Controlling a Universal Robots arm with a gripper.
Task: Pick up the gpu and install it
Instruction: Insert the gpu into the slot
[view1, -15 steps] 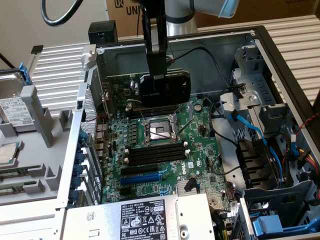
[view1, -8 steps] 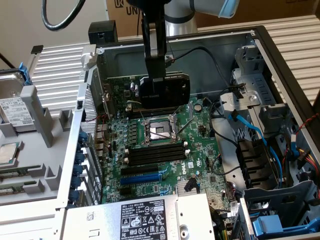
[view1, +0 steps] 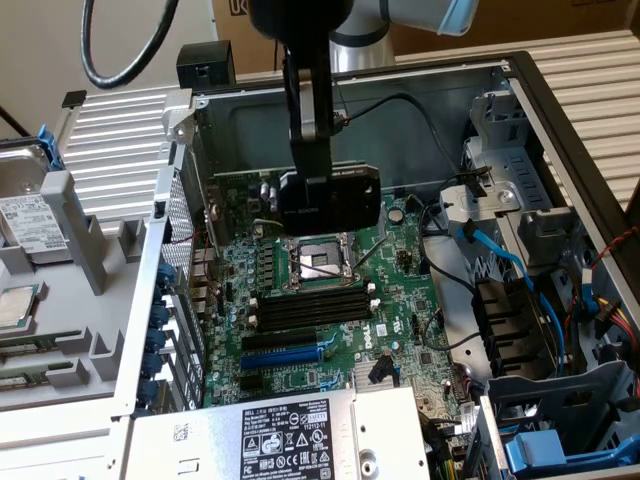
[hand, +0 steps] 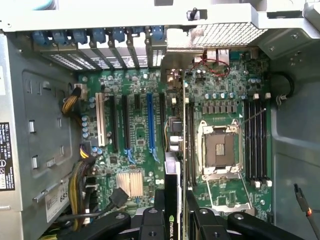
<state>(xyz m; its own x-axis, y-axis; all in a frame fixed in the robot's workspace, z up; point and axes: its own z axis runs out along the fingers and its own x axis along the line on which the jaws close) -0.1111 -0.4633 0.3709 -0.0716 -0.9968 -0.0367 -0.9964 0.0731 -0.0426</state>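
Note:
The gpu (view1: 335, 203), a small card with a black shroud, hangs in the air inside the open computer case, over the far part of the green motherboard (view1: 405, 300) near the CPU socket (view1: 318, 260). My gripper (view1: 312, 170) comes down from above and is shut on its top edge. In the wrist view the gpu (hand: 173, 170) runs edge-on away from my gripper (hand: 175, 205), a black finger (hand: 159, 202) on each side. It lines up between the blue slot (hand: 150, 125) and the CPU socket (hand: 220, 150), apart from the motherboard (hand: 135, 130).
Empty black memory slots (view1: 310, 305) lie beside the socket. A power supply (view1: 280, 435) fills the near end of the case. Blue slot clips (view1: 155, 340) line the case wall at the exterior view's left. Cables and drive cages (view1: 550, 400) crowd the exterior view's right.

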